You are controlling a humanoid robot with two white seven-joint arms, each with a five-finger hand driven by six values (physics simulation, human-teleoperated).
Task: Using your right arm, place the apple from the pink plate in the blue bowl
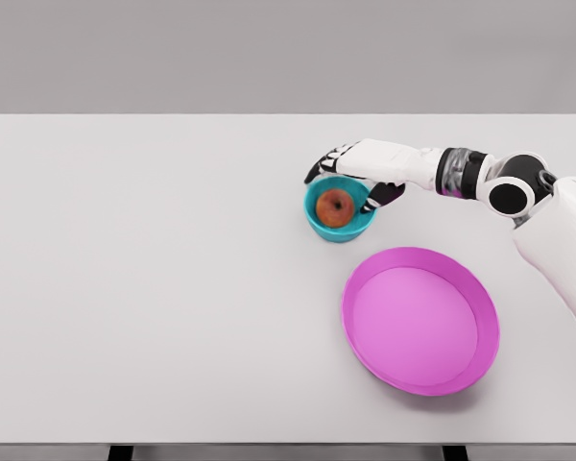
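A red apple (pixel 335 207) lies inside the small blue bowl (pixel 319 223) on the white table, right of centre. My right hand (pixel 350 173) hovers just above and behind the bowl's far rim, fingers spread and holding nothing; its arm reaches in from the right edge. The pink plate (pixel 420 320) sits in front of the bowl, toward the near right, with nothing on it. The left arm does not show.
The white table (pixel 154 288) stretches wide to the left of the bowl. Its near edge runs along the bottom of the picture, close to the pink plate.
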